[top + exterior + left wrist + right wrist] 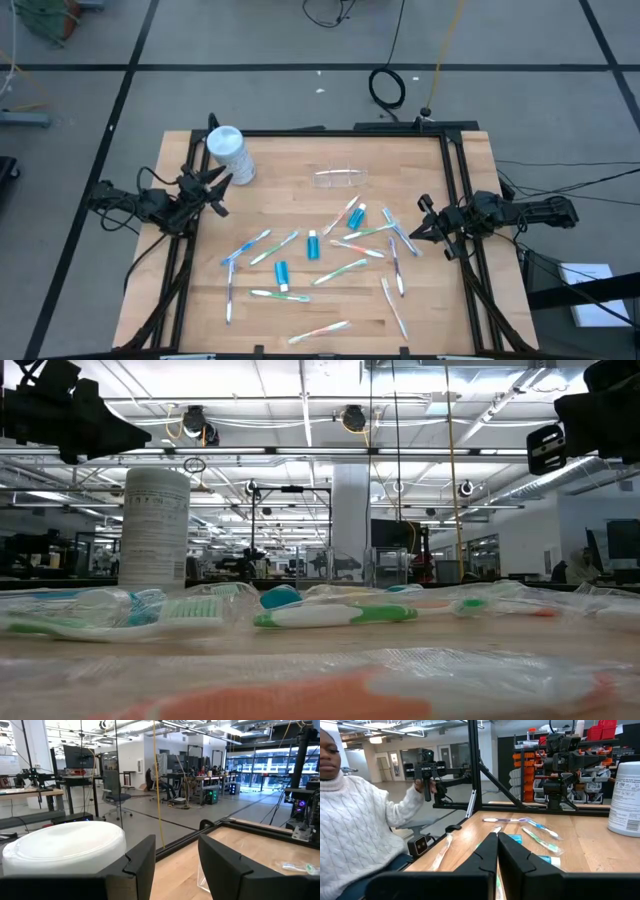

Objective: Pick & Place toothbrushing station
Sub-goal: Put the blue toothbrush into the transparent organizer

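Observation:
Several slim white, green and blue toothbrushes (352,268) lie flat and scattered over the wooden table's middle. Among them lie three small blue bottles. A clear plastic holder stands farther back. My left gripper (222,192) hangs open above the table's left edge, beside a white-blue container, and touches nothing. My right gripper (418,228) hangs shut above the right edge, its fingers (497,851) pointing level over the nearest toothbrushes (540,840).
The white-blue cylindrical container (228,152) stands upright at the far left, close to my left fingers (142,865). A black frame (455,180) runs along the table's sides. A person in a white sweater (355,820) sits beyond the table edge holding a black handle.

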`<action>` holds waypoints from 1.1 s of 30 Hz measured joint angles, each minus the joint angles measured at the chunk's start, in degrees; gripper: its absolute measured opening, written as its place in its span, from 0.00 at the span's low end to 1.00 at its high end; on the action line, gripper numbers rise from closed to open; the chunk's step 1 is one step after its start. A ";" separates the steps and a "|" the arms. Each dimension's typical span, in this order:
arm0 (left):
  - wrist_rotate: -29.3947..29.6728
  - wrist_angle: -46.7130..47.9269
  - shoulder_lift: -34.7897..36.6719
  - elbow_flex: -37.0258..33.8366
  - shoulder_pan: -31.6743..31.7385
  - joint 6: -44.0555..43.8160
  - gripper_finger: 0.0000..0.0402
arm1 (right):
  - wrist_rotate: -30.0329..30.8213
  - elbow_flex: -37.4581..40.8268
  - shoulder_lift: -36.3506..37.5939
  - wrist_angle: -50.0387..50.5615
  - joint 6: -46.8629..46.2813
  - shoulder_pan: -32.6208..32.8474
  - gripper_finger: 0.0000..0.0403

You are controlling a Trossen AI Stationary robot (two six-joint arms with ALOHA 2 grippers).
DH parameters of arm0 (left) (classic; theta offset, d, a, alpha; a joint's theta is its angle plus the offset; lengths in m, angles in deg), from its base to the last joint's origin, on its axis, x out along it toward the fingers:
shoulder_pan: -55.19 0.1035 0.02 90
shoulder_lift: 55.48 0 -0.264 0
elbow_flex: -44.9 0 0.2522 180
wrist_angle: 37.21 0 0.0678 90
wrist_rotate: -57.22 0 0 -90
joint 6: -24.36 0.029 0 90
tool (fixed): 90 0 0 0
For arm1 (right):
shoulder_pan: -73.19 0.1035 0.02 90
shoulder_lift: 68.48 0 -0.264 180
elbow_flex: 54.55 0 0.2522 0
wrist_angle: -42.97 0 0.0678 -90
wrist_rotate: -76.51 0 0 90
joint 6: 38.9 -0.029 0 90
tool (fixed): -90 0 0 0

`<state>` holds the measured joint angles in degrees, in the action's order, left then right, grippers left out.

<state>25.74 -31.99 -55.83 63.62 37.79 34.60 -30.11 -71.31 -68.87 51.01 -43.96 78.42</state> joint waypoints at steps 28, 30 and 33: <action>-12.02 7.91 -21.68 11.09 -2.97 -15.25 0.38 | 0.00 0.00 -0.02 0.07 1.48 0.00 0.01; -10.77 11.08 -28.98 14.51 -3.87 -17.38 0.38 | 0.00 0.00 -0.02 0.07 1.33 0.00 0.01; -10.08 17.01 -40.04 19.96 -4.59 -20.66 0.38 | 0.00 0.01 -0.02 0.20 1.52 0.00 0.01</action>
<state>15.67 -14.97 -95.87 83.58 33.20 13.94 -30.10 -71.29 -68.89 51.22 -42.44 78.42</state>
